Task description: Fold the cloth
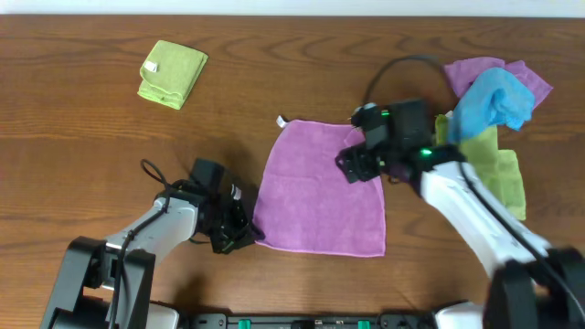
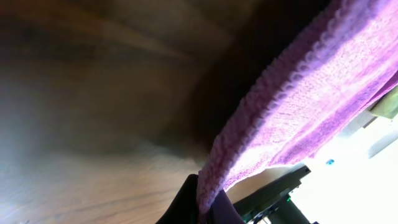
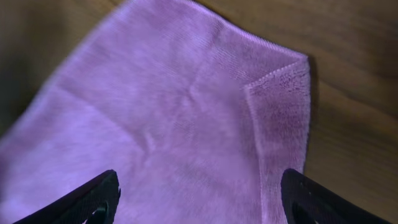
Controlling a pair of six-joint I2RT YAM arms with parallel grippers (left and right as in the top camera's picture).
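Note:
The lilac-purple cloth lies spread on the table's middle, its white tag at the far left corner. My left gripper is shut on the cloth's near left corner; in the left wrist view the cloth's hem runs down into the closed fingers. My right gripper hovers open over the cloth's far right corner. In the right wrist view its fingers stand wide apart above the cloth, whose corner is turned over in a small flap.
A folded lime-green cloth lies at the far left. At the far right a purple cloth is bunched with a bright blue one on more lime-green cloths. The wooden table surrounds them.

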